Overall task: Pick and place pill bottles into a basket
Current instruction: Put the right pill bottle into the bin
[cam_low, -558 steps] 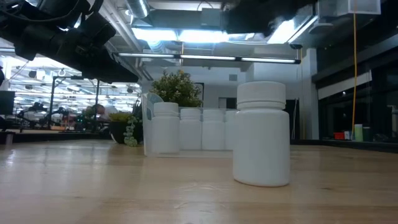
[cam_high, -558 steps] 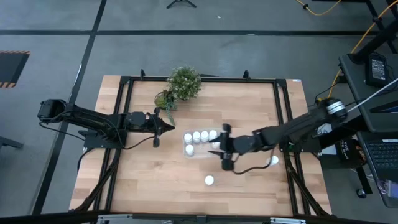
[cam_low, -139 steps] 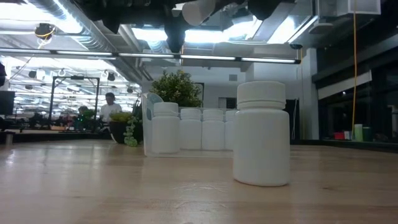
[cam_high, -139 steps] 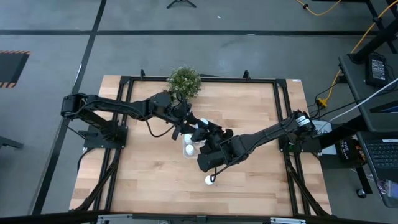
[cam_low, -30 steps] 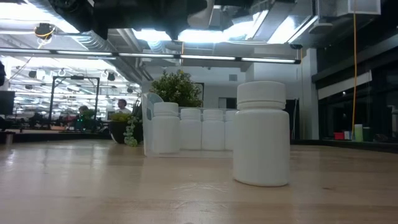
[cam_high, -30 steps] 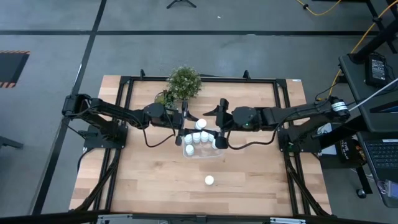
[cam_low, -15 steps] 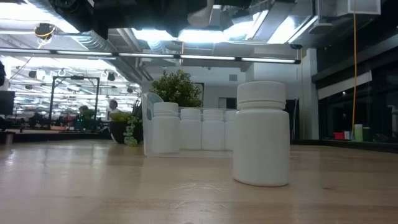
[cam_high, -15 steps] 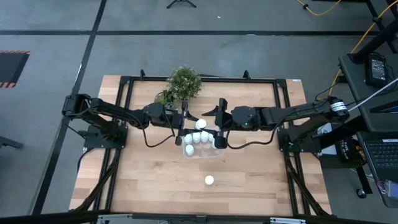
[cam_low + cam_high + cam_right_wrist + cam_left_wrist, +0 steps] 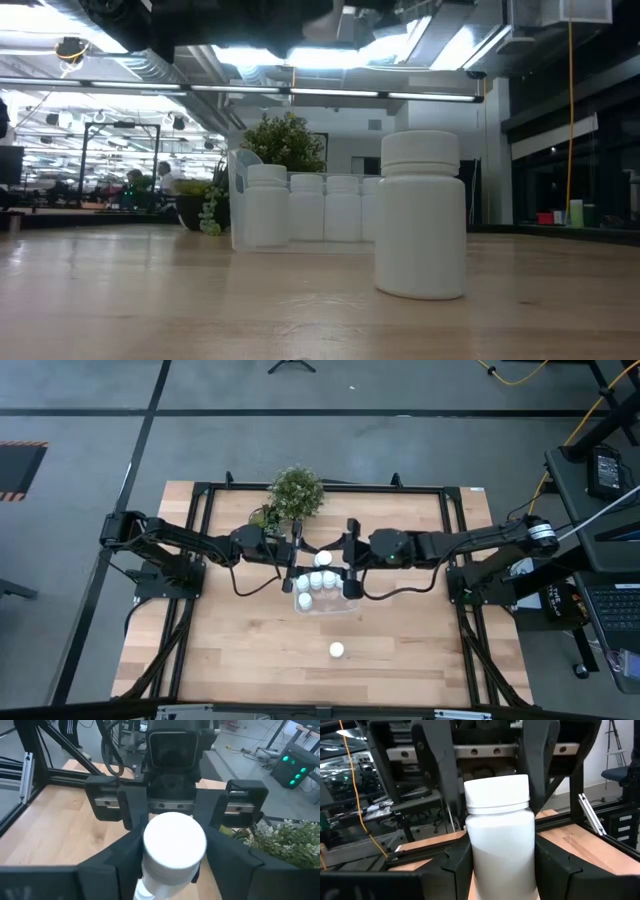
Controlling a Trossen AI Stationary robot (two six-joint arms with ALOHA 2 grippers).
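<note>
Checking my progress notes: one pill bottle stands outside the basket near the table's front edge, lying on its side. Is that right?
Not quite. The lone pill bottle outside the basket is not lying on its side: it stands upright, cap on top. The low view shows this. The rest holds.

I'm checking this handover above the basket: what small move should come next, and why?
Probably close the right gripper's jaws firmly on the pill bottle. The left gripper grips it by the body above the basket, and the right jaws stand either side of its cap end, apparently not tight. The left should let go only after that.
</note>
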